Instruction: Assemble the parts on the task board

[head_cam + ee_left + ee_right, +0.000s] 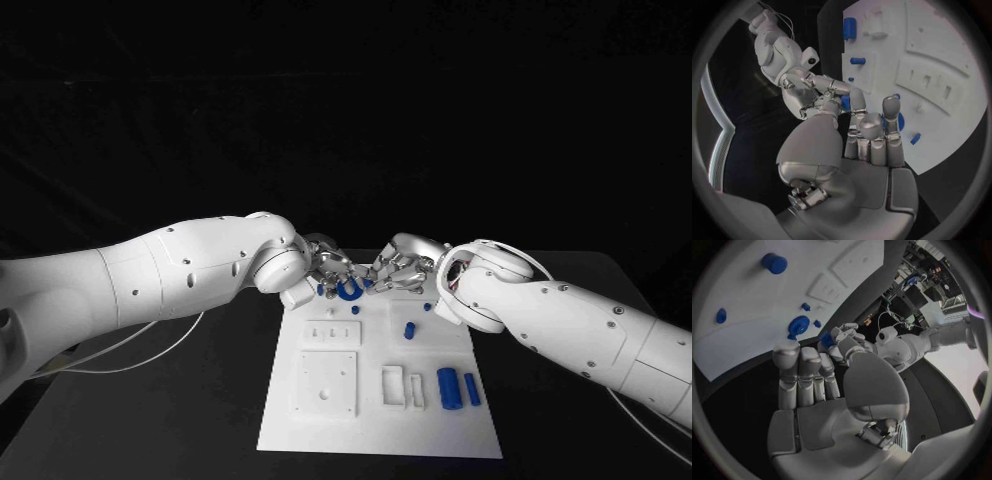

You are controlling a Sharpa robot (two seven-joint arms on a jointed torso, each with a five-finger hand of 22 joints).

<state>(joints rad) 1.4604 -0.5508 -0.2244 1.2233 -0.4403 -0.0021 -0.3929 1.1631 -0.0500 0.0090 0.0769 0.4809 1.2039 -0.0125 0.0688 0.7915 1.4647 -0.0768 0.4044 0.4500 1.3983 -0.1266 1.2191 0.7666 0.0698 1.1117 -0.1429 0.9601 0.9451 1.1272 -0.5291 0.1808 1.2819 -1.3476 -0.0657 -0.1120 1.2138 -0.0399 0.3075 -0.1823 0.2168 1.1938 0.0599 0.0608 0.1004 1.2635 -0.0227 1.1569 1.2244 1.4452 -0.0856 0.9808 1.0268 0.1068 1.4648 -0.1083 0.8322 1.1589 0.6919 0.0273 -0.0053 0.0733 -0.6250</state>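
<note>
Both hands meet over the white board's (378,420) far edge: the left hand (326,262) and the right hand (400,266) are both at the same small blue part (845,103) with their fingers.

The task board (382,435) lay on the table (188,420), its long side running away from the robot. At the board's far edge the left hand (329,266) and the right hand (401,266) met, the left on the board's left side, the right on its right, fingertips close together above a ring-shaped part (351,289). Nearer the robot than the ring, a small peg (410,329) stood right of the board's middle. Two cylinders (459,385) lay side by side near the board's right edge, nearer still. Left of them sat a raised square plate (327,382), with a slotted block (332,332) just beyond it.
</note>
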